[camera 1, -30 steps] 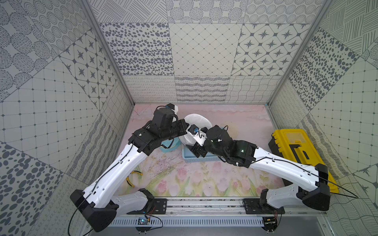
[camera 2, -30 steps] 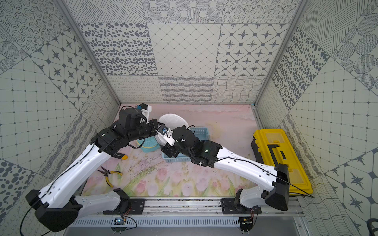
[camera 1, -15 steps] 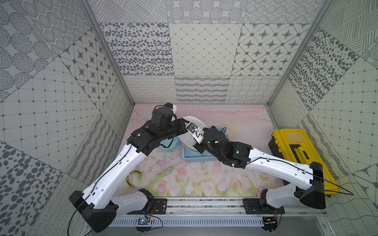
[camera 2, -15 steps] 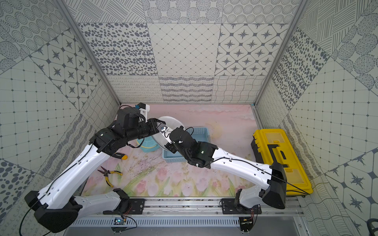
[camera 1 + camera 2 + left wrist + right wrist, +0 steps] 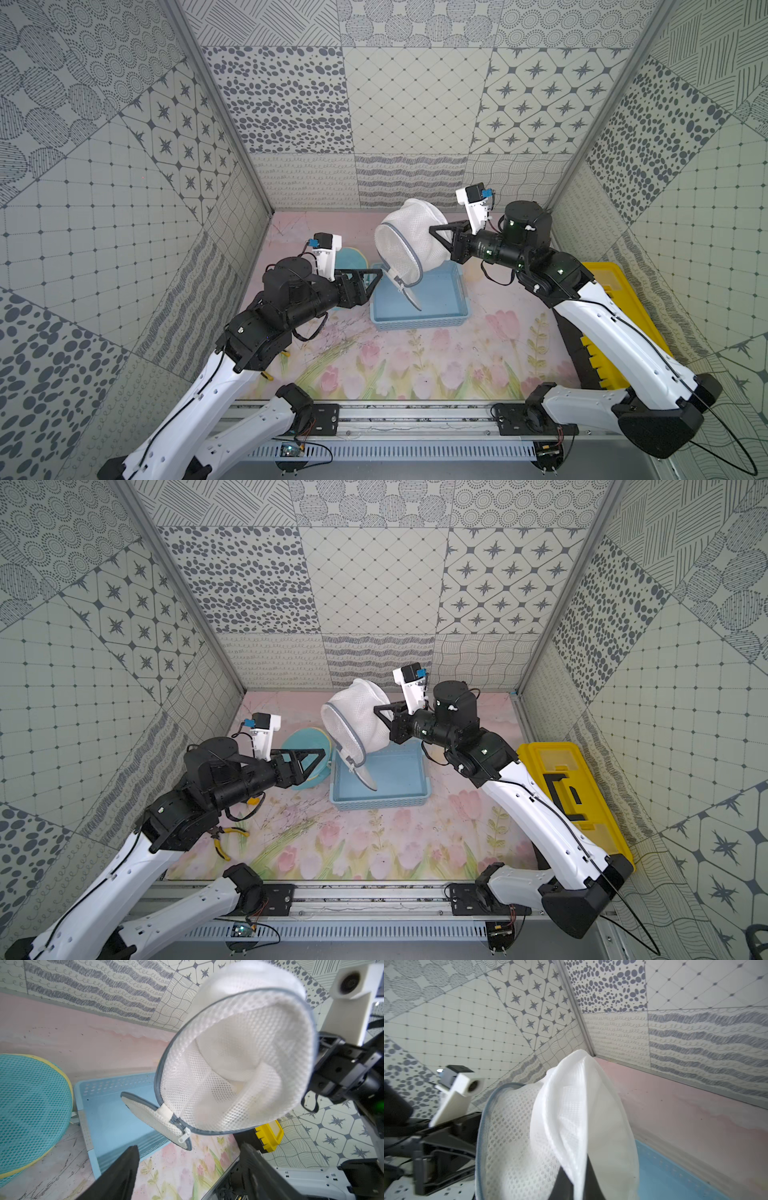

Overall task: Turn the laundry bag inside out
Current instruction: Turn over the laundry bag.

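The laundry bag [image 5: 409, 245] [image 5: 357, 721] is white mesh with a grey zipper rim, and it hangs in the air above the blue basket [image 5: 419, 322] [image 5: 378, 802]. My right gripper [image 5: 436, 241] [image 5: 577, 1174] is shut on a fold of the bag's white fabric [image 5: 571, 1126] at its far side. The bag's mouth [image 5: 239, 1064] faces my left gripper [image 5: 374, 282] [image 5: 189, 1147], which is open, empty and apart from the bag. A round zipper flap [image 5: 158, 1118] dangles from the rim down toward the basket.
A teal mesh bag with a yellow rim [image 5: 305, 746] [image 5: 31, 1095] lies left of the basket, under the left gripper. A yellow toolbox [image 5: 569, 779] sits by the right wall. Yellow-handled pliers [image 5: 222, 841] lie near the left arm.
The left gripper has opened, let go of the bag and drawn back to the left. The right gripper has shut on the bag and carried it up and to the right.
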